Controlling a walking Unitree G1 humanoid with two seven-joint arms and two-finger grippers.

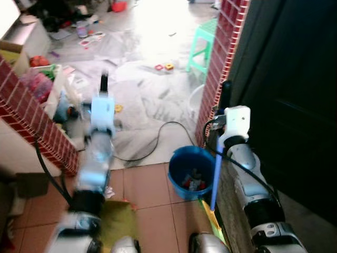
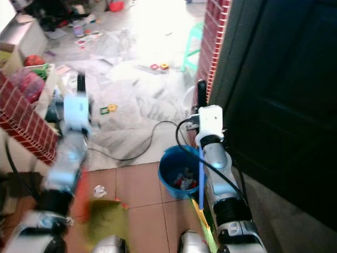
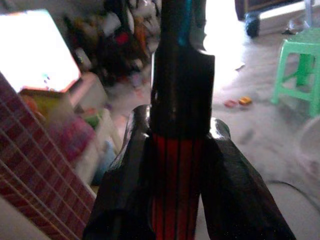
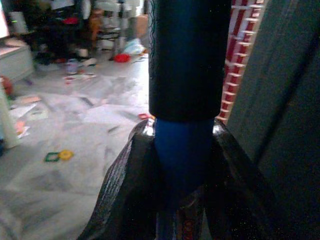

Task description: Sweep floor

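Both grippers clamp handles: right gripper (image 4: 182, 150) a blue broomstick (image 1: 216, 174), left gripper (image 3: 180, 160) a red-and-black handle (image 3: 179, 190), beside a blue bucket (image 1: 181, 163).

Both silver arms are reaching forward, the left gripper (image 3: 177, 200) clamping a red-and-black ribbed handle (image 3: 176, 185), the right gripper (image 4: 182, 190) clamping a blue round pole (image 4: 184, 150).
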